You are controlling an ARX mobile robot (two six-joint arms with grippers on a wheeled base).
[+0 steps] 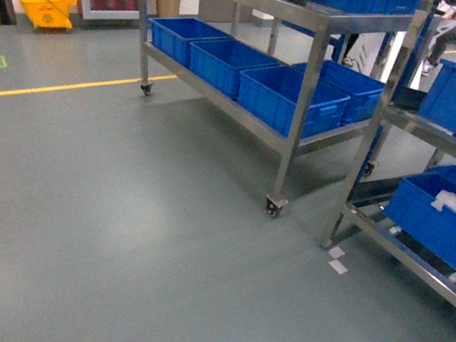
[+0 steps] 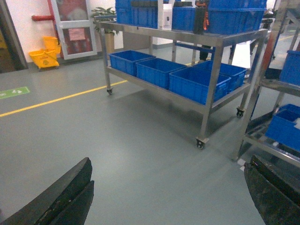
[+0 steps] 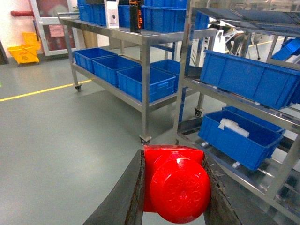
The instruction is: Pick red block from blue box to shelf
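In the right wrist view my right gripper is shut on the red block, whose round stud faces the camera. The block hangs over the grey floor, short of the shelf, a tall steel rack with dark blue crates on its tiers. That shelf also shows at the right of the head view and of the left wrist view. My left gripper is open over bare floor with nothing between its fingers. Neither gripper shows in the head view. The blue box is out of view.
A wheeled steel trolley with dark blue crates on both levels stands left of the shelf. A yellow mop bucket sits at the far left wall. A yellow line crosses the floor. White scraps lie by the shelf's foot.
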